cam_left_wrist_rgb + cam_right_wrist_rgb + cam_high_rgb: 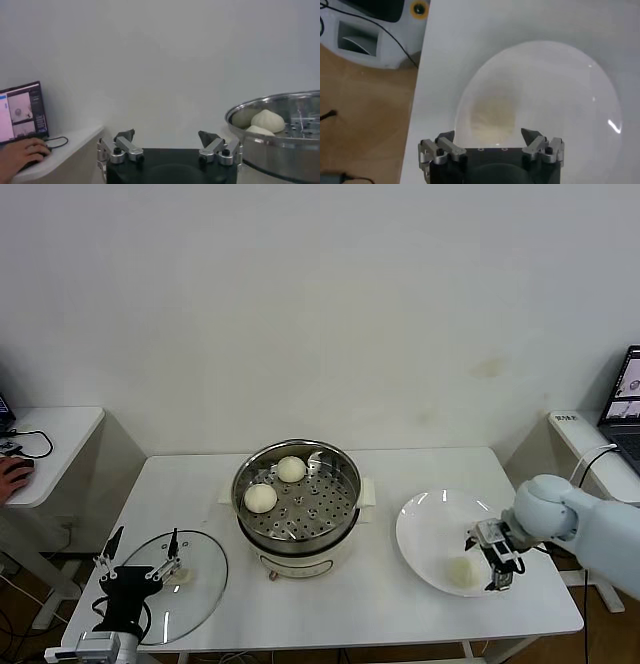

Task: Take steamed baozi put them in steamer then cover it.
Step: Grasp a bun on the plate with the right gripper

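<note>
The steamer [296, 506] stands mid-table, uncovered, with two steamed baozi [291, 469] [260, 498] on its perforated tray. A third baozi [461, 572] lies on the white plate [425, 529] at the right. My right gripper [482, 561] is open just beside that baozi, which shows as a pale blur [492, 117] ahead of the open right gripper [489, 136]. The cover [195, 589] lies flat at the table's front left. Over its left edge my left gripper [141, 546] hangs open and empty. In the left wrist view the left gripper [166, 135] faces the wall, with the steamer [280, 145] and a baozi [267, 120] to one side.
A side table [60, 434] at the left holds a mouse under a person's hand [14, 474]. A laptop [627, 399] sits on another table at the far right. The plate lies near the table's right edge.
</note>
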Motion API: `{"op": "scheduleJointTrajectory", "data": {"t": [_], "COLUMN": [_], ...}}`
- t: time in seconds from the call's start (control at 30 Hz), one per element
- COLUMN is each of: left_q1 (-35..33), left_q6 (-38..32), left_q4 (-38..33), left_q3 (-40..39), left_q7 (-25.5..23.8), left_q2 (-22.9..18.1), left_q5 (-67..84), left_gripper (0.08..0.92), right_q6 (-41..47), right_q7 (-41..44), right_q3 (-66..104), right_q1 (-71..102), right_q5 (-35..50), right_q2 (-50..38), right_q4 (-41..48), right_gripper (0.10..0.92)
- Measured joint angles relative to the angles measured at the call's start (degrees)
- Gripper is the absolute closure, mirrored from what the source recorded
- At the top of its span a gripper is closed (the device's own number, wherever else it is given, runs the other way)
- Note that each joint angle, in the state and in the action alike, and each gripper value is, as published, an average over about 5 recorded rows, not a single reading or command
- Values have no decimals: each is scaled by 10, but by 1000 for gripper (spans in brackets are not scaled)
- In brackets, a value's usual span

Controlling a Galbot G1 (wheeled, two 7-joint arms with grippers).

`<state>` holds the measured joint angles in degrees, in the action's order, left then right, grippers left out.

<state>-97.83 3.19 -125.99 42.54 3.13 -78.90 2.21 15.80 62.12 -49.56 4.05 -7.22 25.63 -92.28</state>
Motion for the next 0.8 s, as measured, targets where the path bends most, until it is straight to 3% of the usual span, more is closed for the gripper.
{"op": "scheduleJointTrajectory", "data": {"t": [0.27,0.8], "left_q1": [1,1], "left_q6": [0,0], "left_q4": [1,0], "left_q3": [1,1], "left_q7": [0,0], "left_q2": [0,-1], "left_q5": [-1,-2], "left_gripper": [177,177], "right_q6": [5,12], "right_q7": [-8,-12], "right_q3": [14,32], "right_q1": [25,44], "right_q5": [-7,-8], "right_q2": [22,48], "right_q4": [29,55], "right_gripper": [224,386]}}
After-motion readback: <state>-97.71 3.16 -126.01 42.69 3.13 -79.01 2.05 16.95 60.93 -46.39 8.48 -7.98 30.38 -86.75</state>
